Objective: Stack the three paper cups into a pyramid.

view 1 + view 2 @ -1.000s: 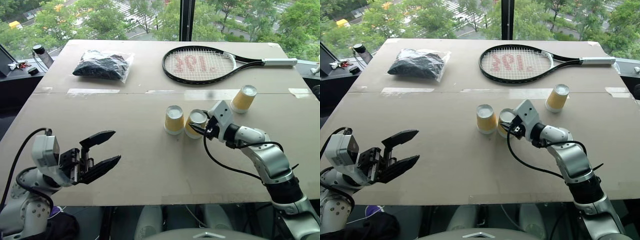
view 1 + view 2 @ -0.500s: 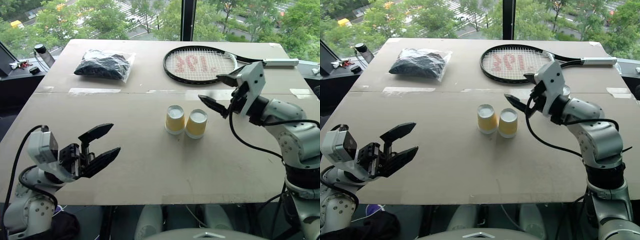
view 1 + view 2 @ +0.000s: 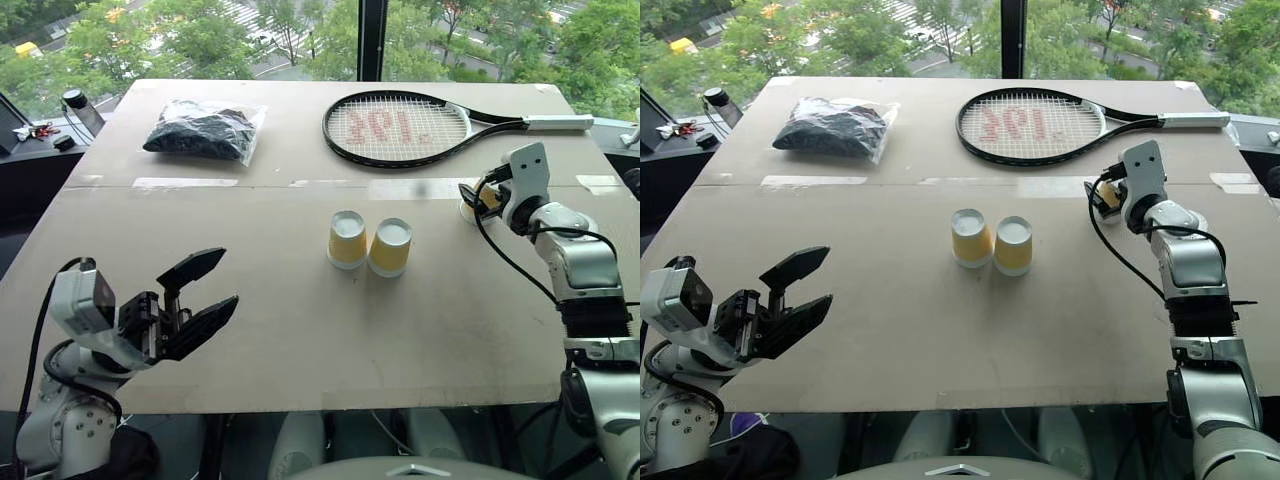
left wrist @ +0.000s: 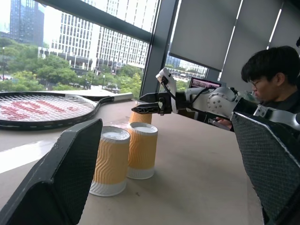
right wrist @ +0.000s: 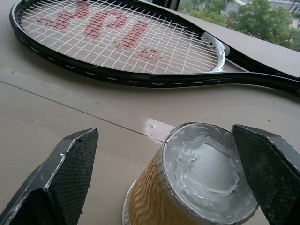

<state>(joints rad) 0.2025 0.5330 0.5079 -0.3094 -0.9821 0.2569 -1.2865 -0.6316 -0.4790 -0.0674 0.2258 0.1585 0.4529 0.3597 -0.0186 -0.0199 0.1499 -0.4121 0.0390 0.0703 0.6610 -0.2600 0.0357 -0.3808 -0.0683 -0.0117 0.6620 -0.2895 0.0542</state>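
Change: the right claw point(image 5: 159, 197), seen a second ago at the nearer of the two middle cups, is now found at the far-right cup point(image 5: 187, 187); that middle cup point(image 3: 390, 247) has been left upside down on the table point(image 3: 300, 330), touching its neighbour point(image 3: 347, 238).
Right claw: fingers are spread wide, one on each side of the lone cup; no contact can be made out.
Left claw point(image 3: 200, 295): fingers are held apart, nothing between them, well above the table at the near left.
Cups: three are counted, all upside down; two side by side mid-table, one apart at the right.
Other: one racket point(image 3: 400, 128) and one dark bag point(image 3: 203, 130) at the far edge.
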